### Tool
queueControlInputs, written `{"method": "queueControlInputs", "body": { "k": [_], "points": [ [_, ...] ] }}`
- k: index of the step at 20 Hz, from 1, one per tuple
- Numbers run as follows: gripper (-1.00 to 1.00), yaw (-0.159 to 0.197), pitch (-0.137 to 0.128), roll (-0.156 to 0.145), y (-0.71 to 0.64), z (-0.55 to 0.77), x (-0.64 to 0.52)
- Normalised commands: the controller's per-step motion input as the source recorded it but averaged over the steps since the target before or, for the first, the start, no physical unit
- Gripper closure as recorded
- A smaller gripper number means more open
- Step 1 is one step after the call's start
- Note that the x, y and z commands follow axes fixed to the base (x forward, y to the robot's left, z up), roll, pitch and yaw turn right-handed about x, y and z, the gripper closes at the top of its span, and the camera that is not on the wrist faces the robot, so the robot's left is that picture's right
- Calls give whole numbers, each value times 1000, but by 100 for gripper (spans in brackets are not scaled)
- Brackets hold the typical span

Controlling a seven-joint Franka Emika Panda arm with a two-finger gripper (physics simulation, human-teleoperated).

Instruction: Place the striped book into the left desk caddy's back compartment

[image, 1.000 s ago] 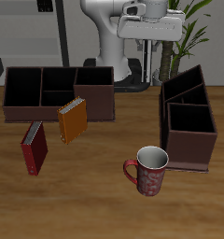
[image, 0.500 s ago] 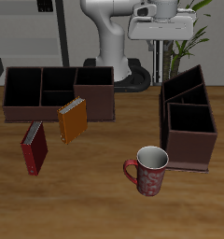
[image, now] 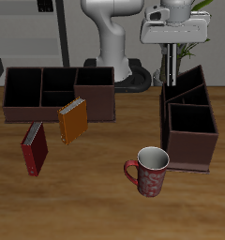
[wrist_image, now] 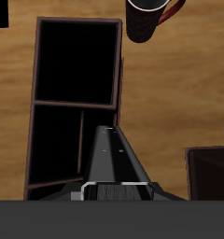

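Wrist view showed my gripper (wrist_image: 115,187) pinching the striped book (wrist_image: 117,154) upright, its long axis vertical, above the left desk caddy (image: 188,122), near the back compartment (image: 183,89).

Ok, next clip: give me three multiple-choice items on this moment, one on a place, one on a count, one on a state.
1. Where is the striped book?
A. Flat on the table by the mug
B. Held in the jaws above the left desk caddy
C. Inside the three-cell caddy

2. How many books stand on the table?
A. One
B. Two
C. Four

3. How does the mug stand?
A. Upright
B. On its side
C. Upside down

Answers:
1 B: the striped book hangs from the shut jaws over the left desk caddy.
2 B: only the orange book and the red book are there.
3 A: the mug shows its open mouth upward.
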Motion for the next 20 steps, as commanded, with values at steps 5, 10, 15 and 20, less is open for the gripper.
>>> {"method": "queueControlInputs", "body": {
  "k": [5, 10, 15, 20],
  "points": [
    [100, 13, 13, 31, 342, -14, 66],
    [100, -2, 13, 24, 288, 59, 94],
    [100, -16, -8, -2, 141, 19, 123],
    [100, -5, 13, 22, 132, -73, 49]
  ]
}}
